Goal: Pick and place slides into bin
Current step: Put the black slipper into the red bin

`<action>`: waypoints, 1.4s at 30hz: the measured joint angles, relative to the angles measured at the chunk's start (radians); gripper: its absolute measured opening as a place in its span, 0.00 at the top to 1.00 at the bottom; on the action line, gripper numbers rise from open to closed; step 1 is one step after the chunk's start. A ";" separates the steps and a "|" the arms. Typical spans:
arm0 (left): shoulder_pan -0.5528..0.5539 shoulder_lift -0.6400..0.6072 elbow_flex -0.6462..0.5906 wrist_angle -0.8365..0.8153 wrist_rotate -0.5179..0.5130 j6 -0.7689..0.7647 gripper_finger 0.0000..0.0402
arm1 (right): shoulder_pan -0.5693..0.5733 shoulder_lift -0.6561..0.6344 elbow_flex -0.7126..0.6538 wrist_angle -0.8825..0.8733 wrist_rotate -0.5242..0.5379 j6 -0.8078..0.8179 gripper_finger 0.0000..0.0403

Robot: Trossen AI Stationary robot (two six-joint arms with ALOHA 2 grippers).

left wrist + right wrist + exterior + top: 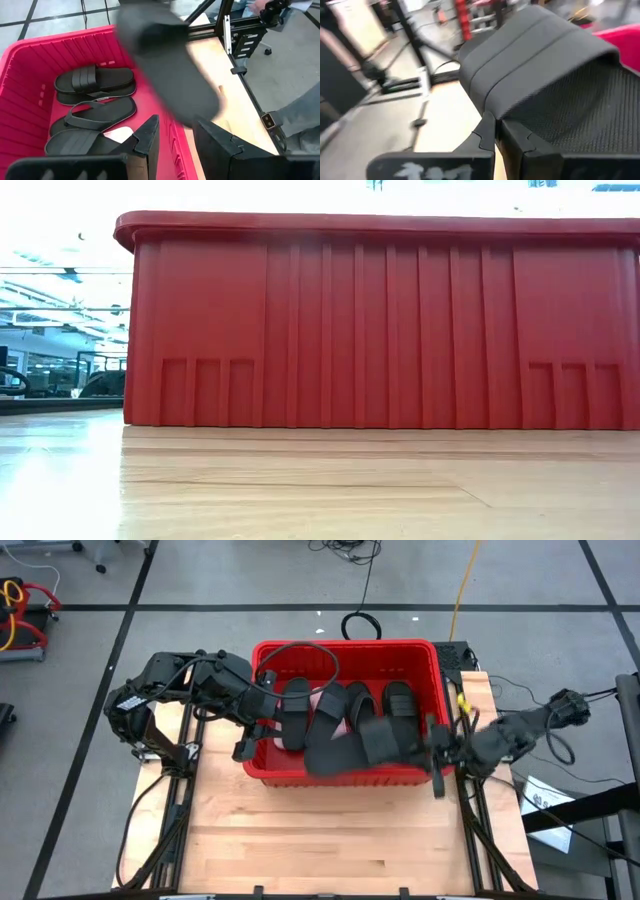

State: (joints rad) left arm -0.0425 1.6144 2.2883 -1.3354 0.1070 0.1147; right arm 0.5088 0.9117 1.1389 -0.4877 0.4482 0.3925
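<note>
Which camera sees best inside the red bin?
The high view: it looks straight down into the bin, showing the slides piled inside. The low view shows only its outer wall. The left wrist view shows one corner with slides; the right wrist view shows only a red sliver.

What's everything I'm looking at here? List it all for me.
basket: one, red, at the back edge of the table
table: one, pale wood, under the basket
black sandals: several, lying piled in the basket
pink sandal: at least one, pale, partly buried under the black ones
held sandal: one, black, at the basket's right side
cables: black loop and a yellow line, on the grey floor behind the basket
left arm: dark, at the basket's left, jaws open just short of the held sandal
right arm: dark, at the basket's right, jaws shut on the held sandal
</note>
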 joint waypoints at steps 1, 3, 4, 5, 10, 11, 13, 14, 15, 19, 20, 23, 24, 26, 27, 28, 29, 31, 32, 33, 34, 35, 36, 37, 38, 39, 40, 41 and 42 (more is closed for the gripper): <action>0.000 0.000 0.000 0.000 0.000 0.003 0.71 | -0.036 -0.016 0.000 -0.006 -0.002 -0.029 1.00; 0.000 0.000 0.000 0.000 0.000 0.004 0.71 | -0.103 -0.043 0.001 -0.027 0.000 -0.084 1.00; 0.000 0.000 0.000 0.000 0.000 0.004 0.71 | -0.138 -0.056 0.001 -0.041 -0.001 -0.103 1.00; 0.000 0.000 0.000 0.000 0.000 0.007 0.71 | -0.172 -0.066 0.001 -0.061 -0.005 -0.120 1.00; 0.000 0.000 0.000 0.001 0.000 0.014 0.71 | -0.340 -0.094 0.001 -0.141 -0.084 -0.207 1.00; 0.000 0.000 0.000 0.001 0.000 0.013 0.71 | -0.375 -0.094 0.001 -0.151 -0.102 -0.229 1.00; 0.000 0.000 0.000 0.001 -0.001 0.013 0.71 | -0.442 -0.089 0.001 -0.169 -0.147 -0.273 1.00; 0.000 0.000 0.000 0.001 -0.001 0.013 0.71 | -0.478 -0.083 0.001 -0.179 -0.168 -0.297 1.00; 0.000 0.000 0.000 0.003 -0.001 0.013 0.71 | -0.511 -0.077 0.001 -0.191 -0.191 -0.323 1.00; 0.000 0.000 0.000 0.018 -0.004 0.006 0.71 | -0.631 -0.040 0.001 -0.207 -0.306 -0.459 1.00; 0.000 0.000 0.000 0.025 -0.004 0.002 0.71 | -0.655 -0.028 0.001 -0.209 -0.336 -0.495 1.00; 0.000 0.000 0.000 0.044 -0.004 -0.021 0.71 | -0.713 0.011 0.001 -0.238 -0.412 -0.601 1.00; 0.000 0.000 0.000 0.053 -0.004 -0.025 0.71 | -0.727 0.025 0.001 -0.256 -0.432 -0.635 1.00; 0.000 0.000 0.000 0.062 -0.004 -0.038 0.71 | -0.750 0.052 0.001 -0.291 -0.473 -0.697 1.00; 0.000 0.000 0.000 0.062 -0.004 -0.043 0.71 | -0.759 0.063 0.001 -0.308 -0.494 -0.727 1.00; 0.000 0.000 0.000 0.062 -0.005 -0.048 0.71 | -0.766 0.073 0.001 -0.328 -0.511 -0.755 1.00; 0.000 0.000 0.000 0.061 -0.005 -0.050 0.71 | -0.771 0.083 0.001 -0.343 -0.529 -0.781 1.00; 0.000 0.000 0.000 0.061 -0.005 -0.055 0.71 | -0.775 0.098 0.001 -0.369 -0.561 -0.836 1.00; 0.000 0.000 0.000 0.061 -0.005 -0.058 0.71 | -0.777 0.103 0.001 -0.381 -0.571 -0.863 1.00; 0.000 0.000 0.000 0.061 -0.005 -0.065 0.71 | -0.777 0.107 0.000 -0.388 -0.582 -0.888 1.00; 0.000 0.000 0.000 0.061 -0.005 -0.066 0.71 | -0.777 0.109 0.000 -0.392 -0.584 -0.910 1.00; 0.000 0.000 0.000 0.061 -0.005 -0.066 0.71 | -0.777 0.110 0.000 -0.392 -0.584 -0.929 1.00; 0.000 0.000 0.000 0.061 -0.005 -0.065 0.71 | -0.777 0.110 0.000 -0.392 -0.583 -0.948 1.00; 0.000 0.000 0.000 0.061 -0.005 -0.065 0.71 | -0.777 0.110 0.000 -0.393 -0.583 -0.965 1.00; 0.000 0.000 0.000 0.061 -0.005 -0.063 0.71 | -0.777 0.110 0.000 -0.396 -0.583 -0.983 1.00; 0.000 0.000 0.000 0.061 -0.005 -0.063 0.71 | -0.777 0.110 0.000 -0.402 -0.583 -1.003 1.00; 0.000 0.000 0.000 0.061 -0.005 -0.062 0.71 | -0.777 0.110 0.000 -0.411 -0.583 -1.025 1.00; 0.000 0.000 0.000 0.061 -0.005 -0.061 0.71 | -0.777 0.110 0.000 -0.422 -0.583 -1.051 1.00; 0.000 0.000 0.000 0.061 -0.005 -0.061 0.71 | -0.777 0.110 0.000 -0.437 -0.583 -1.075 1.00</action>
State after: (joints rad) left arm -0.0425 1.6146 2.2883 -1.2747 0.1024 0.0532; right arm -0.2680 1.0222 1.1393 -0.9246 -0.1349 -0.6829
